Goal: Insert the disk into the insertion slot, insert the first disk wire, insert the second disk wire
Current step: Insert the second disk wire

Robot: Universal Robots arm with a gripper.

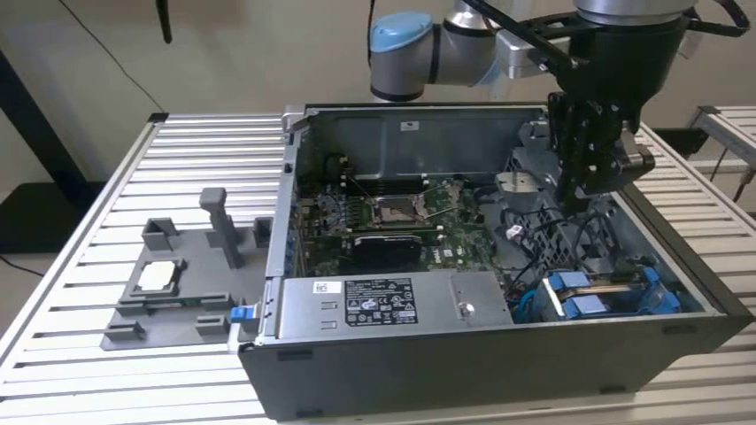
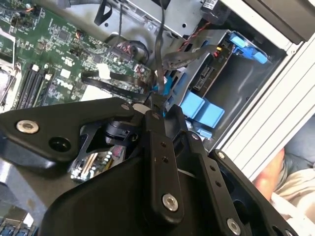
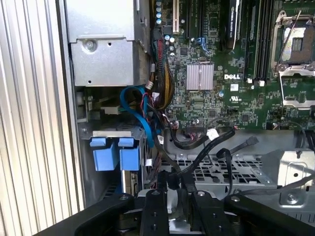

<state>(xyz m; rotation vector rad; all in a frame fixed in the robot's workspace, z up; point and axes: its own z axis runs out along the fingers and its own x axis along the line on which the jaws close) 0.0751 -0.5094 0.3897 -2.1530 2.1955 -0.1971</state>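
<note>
A plain cream wall [image 1: 236, 53] closes the scene at the back under soft, even light. The table [image 1: 201, 146] is built of ribbed silver metal slats laid side by side. A second slatted table [image 1: 730, 124] stands at the exterior view's right edge. At the exterior view's left, a dark post [image 1: 30, 106] slants before the wall, above a pale floor [image 1: 14, 301].

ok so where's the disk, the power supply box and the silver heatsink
disk [image 1: 583, 306], exterior view, on a blue carrier tab
power supply box [image 1: 378, 301], exterior view, on its white sticker
silver heatsink [image 3: 200, 77], first wrist view, on its finned middle
</note>
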